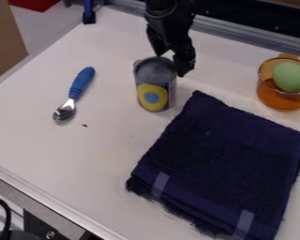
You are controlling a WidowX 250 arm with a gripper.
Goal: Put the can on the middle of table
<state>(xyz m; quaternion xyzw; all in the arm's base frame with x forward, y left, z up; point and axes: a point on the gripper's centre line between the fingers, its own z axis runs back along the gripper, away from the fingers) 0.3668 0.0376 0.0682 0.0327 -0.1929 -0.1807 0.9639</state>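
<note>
The gripper [170, 60] hangs down from the top edge, at the back right rim of the can. Its fingers stand apart, one tip behind the rim and the other beside the can's upper right side. Upright on the white table [58, 154], the can [154, 93] has a grey top and a yellow label with a blue spot. The can's lower front is in plain sight; whether a fingertip touches its rim is hard to tell.
A folded dark blue towel [221, 164] covers much of the right front, close to the can. A blue-handled spoon [81, 84] lies at the left. At the right stands an amber cup [281, 97] with a green round object [291, 76] in it.
</note>
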